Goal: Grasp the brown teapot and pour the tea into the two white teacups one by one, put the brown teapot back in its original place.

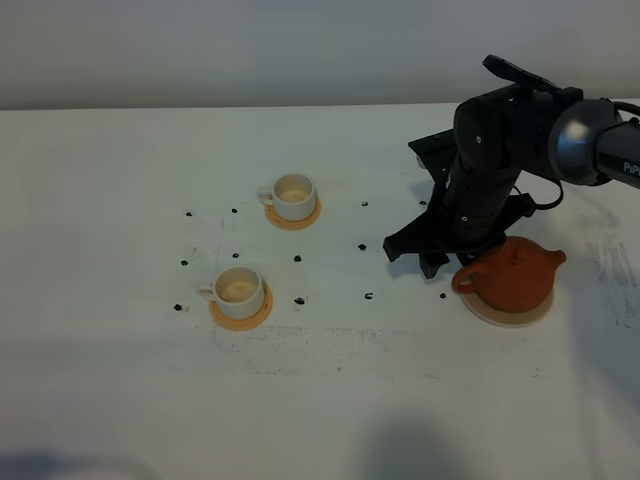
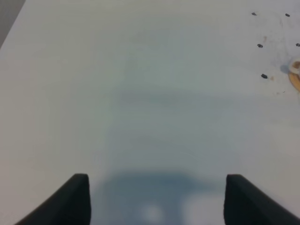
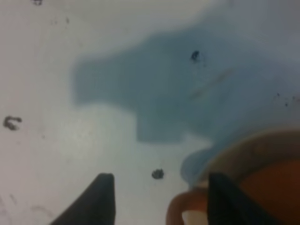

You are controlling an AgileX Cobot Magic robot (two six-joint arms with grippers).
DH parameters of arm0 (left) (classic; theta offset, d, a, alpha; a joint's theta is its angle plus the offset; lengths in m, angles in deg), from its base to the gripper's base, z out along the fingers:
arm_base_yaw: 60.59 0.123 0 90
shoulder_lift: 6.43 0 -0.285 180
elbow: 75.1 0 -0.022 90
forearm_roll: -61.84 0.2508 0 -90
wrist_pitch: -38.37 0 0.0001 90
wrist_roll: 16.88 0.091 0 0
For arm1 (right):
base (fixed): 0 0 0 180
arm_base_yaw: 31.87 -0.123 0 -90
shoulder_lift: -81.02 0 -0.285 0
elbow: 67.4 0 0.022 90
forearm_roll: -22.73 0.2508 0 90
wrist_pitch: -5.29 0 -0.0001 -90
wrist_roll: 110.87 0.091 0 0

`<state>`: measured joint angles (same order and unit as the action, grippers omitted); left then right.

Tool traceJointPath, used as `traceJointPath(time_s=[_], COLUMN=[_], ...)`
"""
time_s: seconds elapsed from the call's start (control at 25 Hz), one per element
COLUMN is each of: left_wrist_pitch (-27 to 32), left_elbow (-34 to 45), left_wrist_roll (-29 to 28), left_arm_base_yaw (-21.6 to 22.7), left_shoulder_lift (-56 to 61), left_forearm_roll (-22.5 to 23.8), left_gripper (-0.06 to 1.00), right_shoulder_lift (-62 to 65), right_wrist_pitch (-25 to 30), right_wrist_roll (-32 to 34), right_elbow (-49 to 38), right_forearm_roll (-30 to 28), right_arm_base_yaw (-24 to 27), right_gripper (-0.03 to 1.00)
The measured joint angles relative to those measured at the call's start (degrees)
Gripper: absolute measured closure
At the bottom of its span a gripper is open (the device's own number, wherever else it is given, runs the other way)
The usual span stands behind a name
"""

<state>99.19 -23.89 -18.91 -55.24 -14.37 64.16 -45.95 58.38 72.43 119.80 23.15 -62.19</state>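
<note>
The brown teapot (image 1: 515, 278) stands upright on its pale beige coaster (image 1: 505, 316) at the right, loop handle (image 1: 463, 281) pointing left. My right gripper (image 3: 159, 199) is open and low over the table beside the teapot. In the right wrist view the handle (image 3: 180, 211) lies between its fingers, closer to one of them, with the pot body (image 3: 272, 192) beyond. The two white teacups (image 1: 294, 195) (image 1: 238, 290) stand at centre left with pale insides; no tea shows. My left gripper (image 2: 157, 201) is open and empty over bare table, and is out of the exterior view.
Each cup stands on a small orange-tan coaster (image 1: 293, 215) (image 1: 241, 310); one coaster's edge shows in the left wrist view (image 2: 295, 77). Small black marks (image 1: 368, 296) dot the white table around the cups. The right arm (image 1: 500, 150) reaches in from the far right.
</note>
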Motion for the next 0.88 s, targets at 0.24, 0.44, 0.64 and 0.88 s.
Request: traceJointPath(time_s=[0.24, 0.44, 0.64, 0.88], left_wrist_pitch=[0.0, 0.0, 0.0, 0.0], left_elbow=[0.0, 0.0, 0.0, 0.0], left_wrist_roll=[0.0, 0.0, 0.0, 0.0], left_arm_base_yaw=[0.0, 0.0, 0.0, 0.0], left_shoulder_lift=[0.0, 0.0, 0.0, 0.0], left_forearm_roll=[0.0, 0.0, 0.0, 0.0], left_gripper=[0.37, 0.37, 0.37, 0.37], right_shoulder_lift=[0.0, 0.1, 0.2, 0.2], right_wrist_pitch=[0.5, 1.0, 2.3, 4.5], right_wrist_roll=[0.0, -0.4, -1.6, -2.8], right_elbow=[0.0, -0.4, -0.4, -0.4], right_forearm_roll=[-0.4, -0.1, 0.4, 0.8], right_arm_base_yaw=[0.0, 0.0, -0.1, -0.2], right_gripper=[0.53, 0.53, 0.53, 0.53])
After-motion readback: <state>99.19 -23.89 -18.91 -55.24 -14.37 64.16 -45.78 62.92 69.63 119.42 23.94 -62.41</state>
